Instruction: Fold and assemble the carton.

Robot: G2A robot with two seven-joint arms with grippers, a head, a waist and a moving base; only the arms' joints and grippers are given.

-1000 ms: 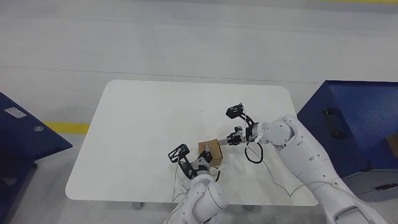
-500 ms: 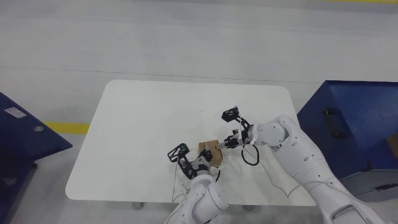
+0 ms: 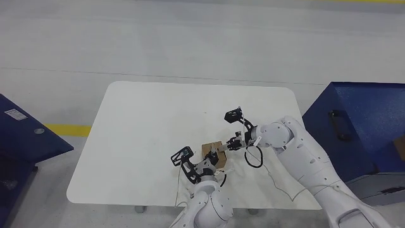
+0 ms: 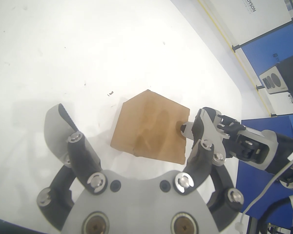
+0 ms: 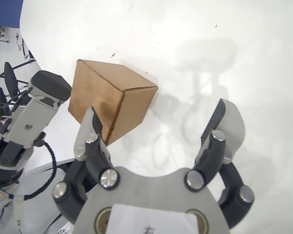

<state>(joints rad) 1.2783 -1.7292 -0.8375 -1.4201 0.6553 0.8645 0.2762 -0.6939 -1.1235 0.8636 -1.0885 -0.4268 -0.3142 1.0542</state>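
While left hand [image 4: 129,112] and right hand [image 5: 157,107] flank it open, carton [image 4: 149,125] upright, roughly cubic

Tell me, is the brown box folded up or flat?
Folded up. The carton stands on the table as a cube, closed faces meeting at one corner.

Tally at this moment.

- White bench with rounded corners [image 3: 158,120]: one.
- Brown cardboard carton [image 3: 214,152], box-shaped: one, the single item counted on the bench.
- Pincers: two, the left pincer [image 4: 129,115] and the right pincer [image 5: 157,107].
- Each has two fingers [image 5: 222,118], four in all.
- Blue box-shaped bins on the floor: two, one [image 3: 28,142] on one side of the bench, one [image 3: 357,123] on the other.
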